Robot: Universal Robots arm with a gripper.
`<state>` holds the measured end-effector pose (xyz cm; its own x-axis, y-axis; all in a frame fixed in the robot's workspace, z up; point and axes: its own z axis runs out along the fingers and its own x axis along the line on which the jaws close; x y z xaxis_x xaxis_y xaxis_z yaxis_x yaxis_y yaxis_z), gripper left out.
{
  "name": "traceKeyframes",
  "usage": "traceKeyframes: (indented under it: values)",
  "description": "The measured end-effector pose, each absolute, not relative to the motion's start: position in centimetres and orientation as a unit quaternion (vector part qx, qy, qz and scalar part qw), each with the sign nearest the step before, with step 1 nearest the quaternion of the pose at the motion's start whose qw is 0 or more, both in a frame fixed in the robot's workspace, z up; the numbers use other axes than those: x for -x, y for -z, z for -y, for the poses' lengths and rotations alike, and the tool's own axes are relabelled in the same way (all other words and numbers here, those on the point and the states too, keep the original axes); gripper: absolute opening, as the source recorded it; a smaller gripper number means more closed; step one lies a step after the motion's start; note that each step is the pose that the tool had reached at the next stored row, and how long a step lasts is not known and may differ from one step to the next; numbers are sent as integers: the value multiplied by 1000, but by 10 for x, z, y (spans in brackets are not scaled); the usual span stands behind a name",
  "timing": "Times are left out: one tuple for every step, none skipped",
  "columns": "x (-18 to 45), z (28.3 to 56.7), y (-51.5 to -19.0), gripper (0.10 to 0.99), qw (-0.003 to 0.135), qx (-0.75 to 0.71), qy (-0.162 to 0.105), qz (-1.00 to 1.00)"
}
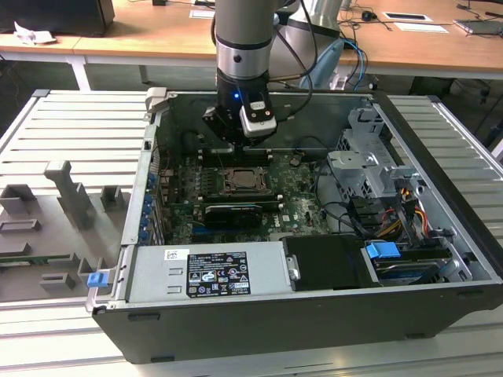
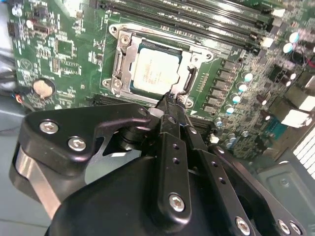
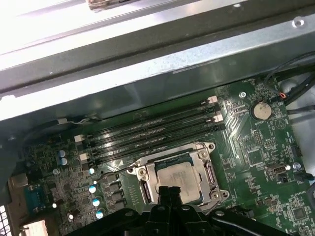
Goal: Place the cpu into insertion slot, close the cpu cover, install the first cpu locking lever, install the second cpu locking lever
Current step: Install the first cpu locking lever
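The cpu [image 2: 155, 73] is seen seated in the insertion slot [image 2: 162, 35], framed by the cpu cover [image 2: 124, 59], which is judged thin, stiff and best pressed at its rim. The gripper [image 2: 170, 101] is closed on nothing at the slot's edge.

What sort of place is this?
Probably a robotics lab or workshop: an open computer case lies on a slatted metal bench, a robot arm reaches into it, and wooden desks stand behind.

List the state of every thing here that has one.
cpu, seated flat in the slot.
cover, down around the cpu.
claw, shut, tip at the slot's rim.
case, open.
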<state>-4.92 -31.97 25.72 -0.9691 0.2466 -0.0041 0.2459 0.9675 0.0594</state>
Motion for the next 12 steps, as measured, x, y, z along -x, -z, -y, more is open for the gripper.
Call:
traceKeyframes:
  values:
    - [49, 320, -257, 106, 5, -109, -29, -994]
    - [49, 320, -257, 106, 5, -101, -29, -994]
    - [49, 320, -257, 106, 5, -96, -29, -995]
    - [49, 320, -257, 106, 5, -94, -29, -995]
    - [49, 320, -257, 106, 5, -93, -29, -995]
    - [49, 320, -258, 106, 5, -93, -28, -995]
    - [49, 320, -260, 106, 5, -93, -28, -995]
    - [49, 320, -261, 106, 5, -93, -28, -995]
    - [49, 320, -262, 106, 5, -92, -28, -995]
    - [49, 320, -263, 106, 5, -90, -28, -995]
    - [49, 320, -263, 106, 5, -85, -28, -996]
    - [49, 320, -263, 106, 4, -73, -27, -997]
